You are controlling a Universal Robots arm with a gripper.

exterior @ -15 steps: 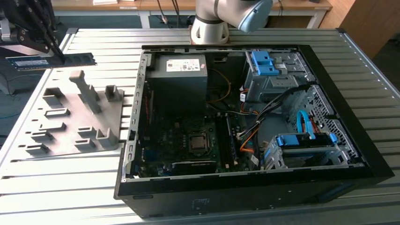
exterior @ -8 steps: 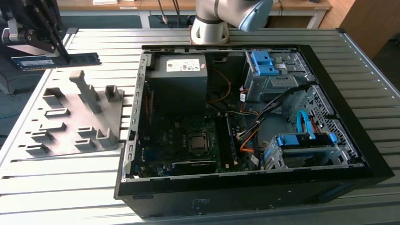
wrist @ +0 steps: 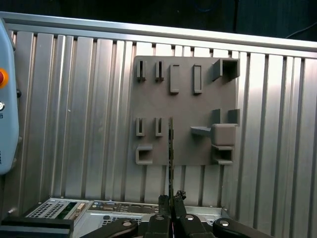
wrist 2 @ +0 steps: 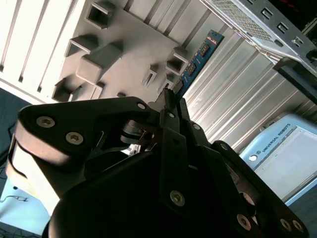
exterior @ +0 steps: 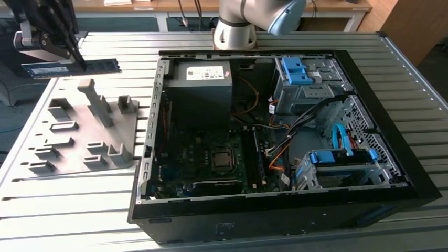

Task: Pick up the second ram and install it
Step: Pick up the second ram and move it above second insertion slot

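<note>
The second ram [exterior: 70, 68] is a long, dark blue-green stick. It hangs level in the air above the grey fixture plate [exterior: 84, 131], at the exterior view's upper left. My gripper [exterior: 75, 59] is shut on it from above. In the first wrist view the ram [wrist: 171, 153] shows edge-on, sticking out from my gripper [wrist: 171, 199] over the plate [wrist: 183, 104]. In the second wrist view the ram [wrist 2: 198, 59] reaches out past my gripper [wrist 2: 171, 104] as a blue strip. The open computer case [exterior: 413, 173] lies to the exterior view's right of the plate.
The case holds a motherboard [exterior: 210, 157], a power supply [exterior: 203, 79] and blue drive cages [exterior: 301, 73]. The arm's base [exterior: 236, 29] stands behind the case. Upright blocks rise from the fixture plate. A pale teach pendant [wrist: 7, 114] lies on the ribbed metal table [exterior: 70, 210].
</note>
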